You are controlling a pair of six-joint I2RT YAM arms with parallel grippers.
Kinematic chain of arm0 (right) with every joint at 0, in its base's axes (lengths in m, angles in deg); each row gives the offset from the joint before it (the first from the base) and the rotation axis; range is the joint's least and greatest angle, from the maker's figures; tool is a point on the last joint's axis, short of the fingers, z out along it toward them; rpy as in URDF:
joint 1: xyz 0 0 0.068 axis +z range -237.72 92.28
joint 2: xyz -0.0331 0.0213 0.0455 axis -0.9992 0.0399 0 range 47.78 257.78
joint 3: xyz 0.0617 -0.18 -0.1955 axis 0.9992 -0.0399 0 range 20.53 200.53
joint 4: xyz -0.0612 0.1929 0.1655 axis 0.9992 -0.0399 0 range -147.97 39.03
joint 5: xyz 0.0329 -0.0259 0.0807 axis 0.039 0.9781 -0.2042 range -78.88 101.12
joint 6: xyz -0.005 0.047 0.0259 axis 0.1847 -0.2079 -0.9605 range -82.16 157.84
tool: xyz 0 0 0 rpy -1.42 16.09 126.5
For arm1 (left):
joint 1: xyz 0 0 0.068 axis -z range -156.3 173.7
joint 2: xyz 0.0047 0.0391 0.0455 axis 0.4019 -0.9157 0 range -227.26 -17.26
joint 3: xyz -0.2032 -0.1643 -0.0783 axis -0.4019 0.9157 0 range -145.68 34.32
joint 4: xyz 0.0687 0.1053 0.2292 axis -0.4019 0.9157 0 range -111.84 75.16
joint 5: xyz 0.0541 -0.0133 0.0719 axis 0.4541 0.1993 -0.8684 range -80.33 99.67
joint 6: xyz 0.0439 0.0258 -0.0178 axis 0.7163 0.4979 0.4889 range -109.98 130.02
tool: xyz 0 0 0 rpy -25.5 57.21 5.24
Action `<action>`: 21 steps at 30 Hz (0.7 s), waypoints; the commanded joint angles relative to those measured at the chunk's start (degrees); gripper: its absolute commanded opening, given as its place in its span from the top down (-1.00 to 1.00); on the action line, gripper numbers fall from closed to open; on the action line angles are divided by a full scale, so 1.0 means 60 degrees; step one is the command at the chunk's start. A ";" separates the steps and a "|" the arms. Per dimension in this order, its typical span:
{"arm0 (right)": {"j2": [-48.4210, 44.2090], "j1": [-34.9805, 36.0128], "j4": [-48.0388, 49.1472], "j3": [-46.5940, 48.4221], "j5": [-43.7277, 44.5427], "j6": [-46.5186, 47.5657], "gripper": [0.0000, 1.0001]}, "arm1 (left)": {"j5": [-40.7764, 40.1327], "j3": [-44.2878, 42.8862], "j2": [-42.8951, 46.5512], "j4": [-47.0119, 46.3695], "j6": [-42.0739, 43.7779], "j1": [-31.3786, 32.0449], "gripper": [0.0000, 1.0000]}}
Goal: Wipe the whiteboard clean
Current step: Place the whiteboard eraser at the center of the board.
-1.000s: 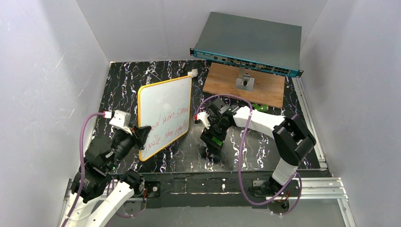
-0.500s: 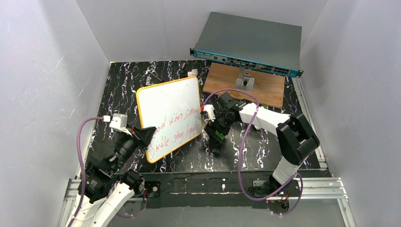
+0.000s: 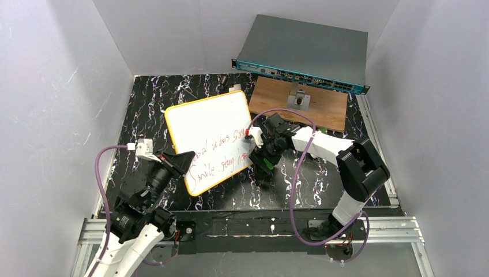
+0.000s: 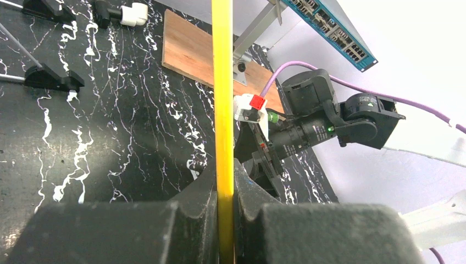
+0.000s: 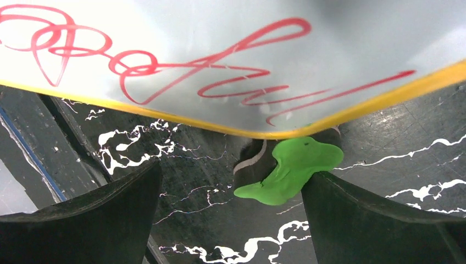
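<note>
A black table (image 3: 144, 104) with white veining filled the floor of the white-walled cell. At its far edge a grey box (image 3: 305, 49) with a teal port-lined front sat tilted, overhanging a brown wooden board (image 3: 271, 98).

The whiteboard (image 3: 207, 124), yellow-framed, was left of centre on the table, just to the left of the wooden board and reaching nearer the front. It was held at a tilt, with red handwriting across its near half. Whether its far edge touched the table could not be told.

The left gripper (image 3: 183, 163) was clamped on the frame at the whiteboard's near left edge, a finger on each face. The right gripper (image 3: 260, 164) hovered at the whiteboard's near right corner, its fingers spread wide apart and holding nothing.

A small metal bracket (image 3: 298, 99) stood on the wooden board. A green lump (image 5: 291, 170) sat just under that whiteboard corner, against one right finger.
</note>
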 commanded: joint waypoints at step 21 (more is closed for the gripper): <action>-0.0406 -0.0167 -0.0103 0.0416 0.0152 0.0101 -0.96 | -0.0478 -0.0383 0.0652 -0.1489 -0.0389 -0.0027 1.00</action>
